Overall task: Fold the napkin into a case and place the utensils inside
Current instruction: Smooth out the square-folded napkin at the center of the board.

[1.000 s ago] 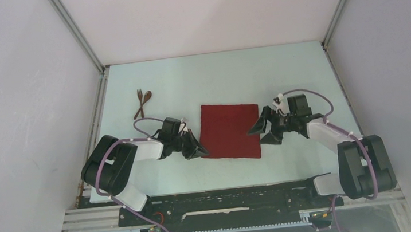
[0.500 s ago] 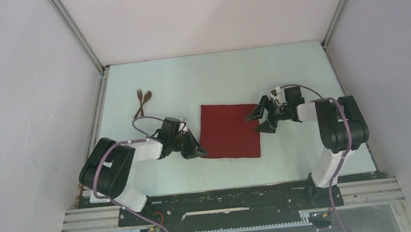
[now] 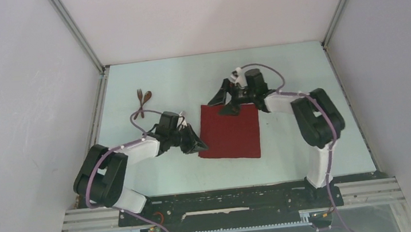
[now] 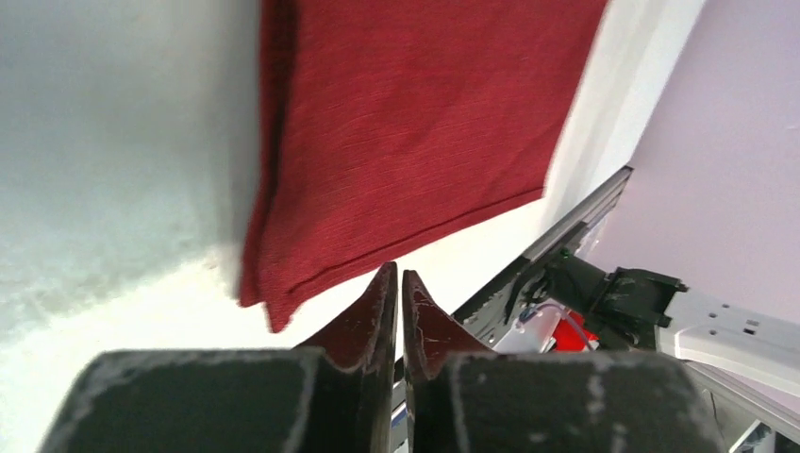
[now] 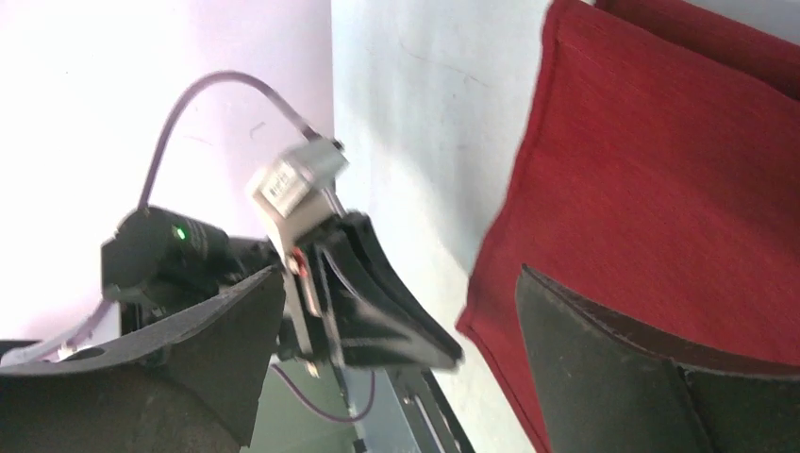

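The dark red napkin (image 3: 229, 132) lies flat and folded on the pale table, its layered edge showing in the left wrist view (image 4: 406, 123). My left gripper (image 3: 197, 144) sits at its near left corner. Its jaws (image 4: 397, 276) are closed, with nothing between them; the cloth corner lies just left of the tips. My right gripper (image 3: 224, 103) hangs wide open over the napkin's far edge (image 5: 660, 189), one finger (image 5: 641, 377) above the cloth, the other (image 5: 189, 349) off it. The fork and spoon (image 3: 144, 98) lie crossed at the far left.
Grey walls and metal corner rails (image 3: 81, 42) close in the pale table (image 3: 302, 71) on three sides. A black base rail (image 3: 224, 202) runs along the near edge. The left arm's cable (image 3: 143, 119) loops near the utensils.
My right arm has swung from the napkin's right edge round to its far edge, jaws staying wide. My left gripper shifted slightly away from me and its jaws stayed closed.
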Robot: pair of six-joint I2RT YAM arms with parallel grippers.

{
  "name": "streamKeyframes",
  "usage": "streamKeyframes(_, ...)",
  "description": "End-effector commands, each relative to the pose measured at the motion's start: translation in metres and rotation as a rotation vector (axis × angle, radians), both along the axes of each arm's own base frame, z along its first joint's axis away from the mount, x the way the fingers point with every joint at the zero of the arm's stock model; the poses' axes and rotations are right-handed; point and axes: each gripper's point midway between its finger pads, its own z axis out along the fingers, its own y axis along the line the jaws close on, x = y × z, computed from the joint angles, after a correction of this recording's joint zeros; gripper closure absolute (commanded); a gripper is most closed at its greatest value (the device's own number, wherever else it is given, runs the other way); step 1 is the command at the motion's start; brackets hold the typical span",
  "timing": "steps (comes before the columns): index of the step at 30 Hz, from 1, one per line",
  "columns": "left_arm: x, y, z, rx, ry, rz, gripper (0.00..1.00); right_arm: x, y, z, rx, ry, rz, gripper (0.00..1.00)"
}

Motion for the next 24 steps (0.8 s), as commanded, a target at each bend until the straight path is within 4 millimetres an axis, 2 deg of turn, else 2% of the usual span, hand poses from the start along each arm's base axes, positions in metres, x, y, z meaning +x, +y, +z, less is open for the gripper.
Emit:
streamKeyframes(1,-0.015,0.008,-0.031,0.02,0.059,0.0,0.91,0.014,0.052,-0.005,0.097,0.061,0.007,0.0)
streamKeyframes(4,-0.017,0.02,-0.056,0.086,0.081,0.03,0.94,0.015,0.079,-0.02,0.092,0.079,0.036,0.0)
streamKeyframes(7,-0.021,0.024,-0.071,0.091,0.106,0.049,0.97,0.022,0.089,-0.033,0.087,0.068,0.034,0.0)
streamKeyframes(15,-0.035,0.038,-0.092,0.104,0.175,0.089,1.0,0.058,0.088,-0.072,0.014,0.053,-0.02,0.01)
streamKeyframes(24,-0.034,0.039,-0.091,0.099,0.171,0.079,1.0,0.114,0.083,-0.104,-0.078,0.08,-0.09,0.01)
